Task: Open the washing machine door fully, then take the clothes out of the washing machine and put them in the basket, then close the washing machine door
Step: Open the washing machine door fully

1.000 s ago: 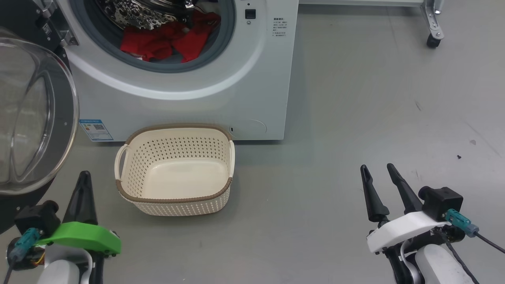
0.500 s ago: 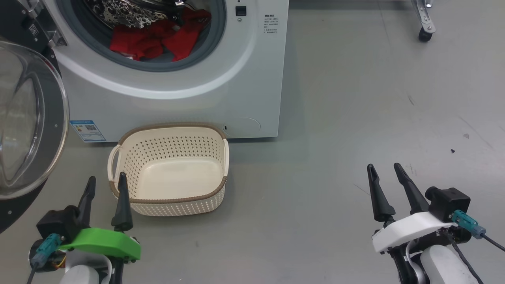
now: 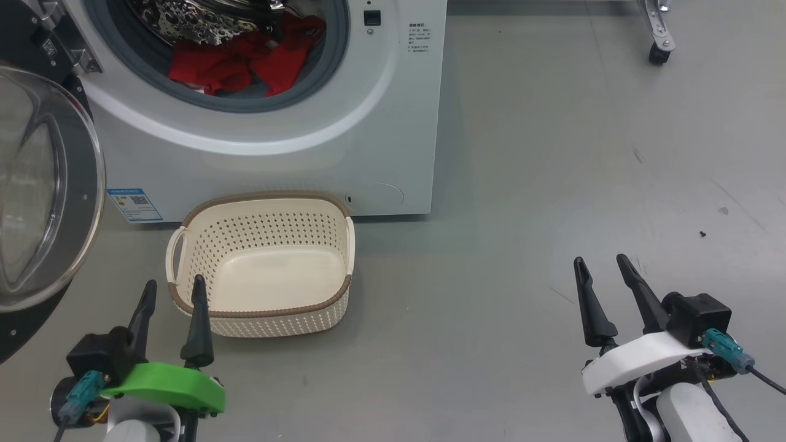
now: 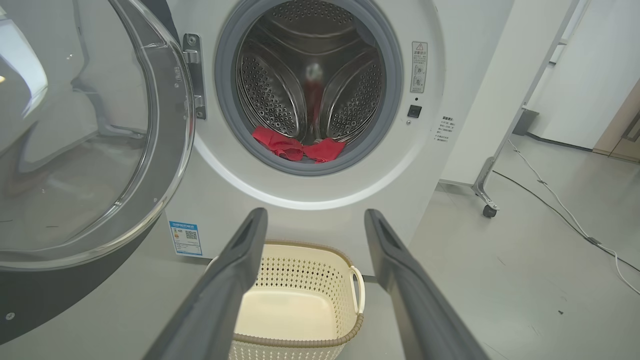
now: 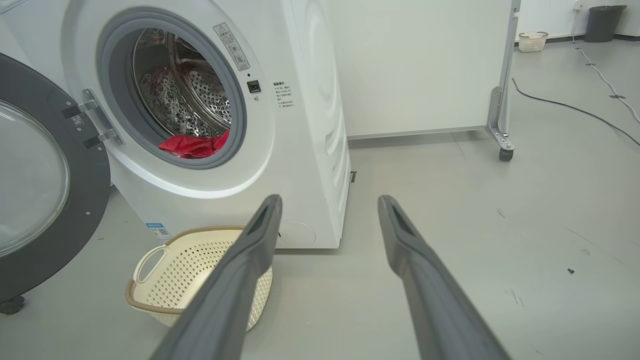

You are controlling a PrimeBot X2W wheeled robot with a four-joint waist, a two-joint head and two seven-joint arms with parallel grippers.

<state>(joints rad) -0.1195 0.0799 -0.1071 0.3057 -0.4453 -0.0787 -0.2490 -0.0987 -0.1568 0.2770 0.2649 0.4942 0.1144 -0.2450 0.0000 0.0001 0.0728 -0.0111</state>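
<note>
The white washing machine (image 3: 319, 153) (image 4: 450, 80) (image 5: 310, 125) has its round door (image 3: 43, 190) (image 4: 85, 145) (image 5: 45, 185) swung wide open to the left. Red clothes (image 3: 239, 61) (image 4: 297, 146) (image 5: 195, 145) lie at the bottom of the steel drum. On the floor before the machine stands the cream basket (image 3: 264, 212) (image 4: 310, 260) (image 5: 165, 280), with nothing in it. My left gripper (image 3: 174, 294) (image 4: 315, 222) is open just in front of the basket's near left corner. My right gripper (image 3: 602, 270) (image 5: 330, 207) hangs open over bare floor, far right of the basket.
A metal frame on castors (image 3: 660, 37) (image 5: 502, 135) stands right of the machine. Cables (image 4: 560, 210) (image 5: 565, 105) run across the grey floor at the right. A second small basket (image 5: 531, 42) and a dark bin (image 5: 602, 22) stand far back.
My left gripper went from shut to open and moved right, toward the basket's near corner. The head camera shifted a little; the right gripper, door and clothes hold their places.
</note>
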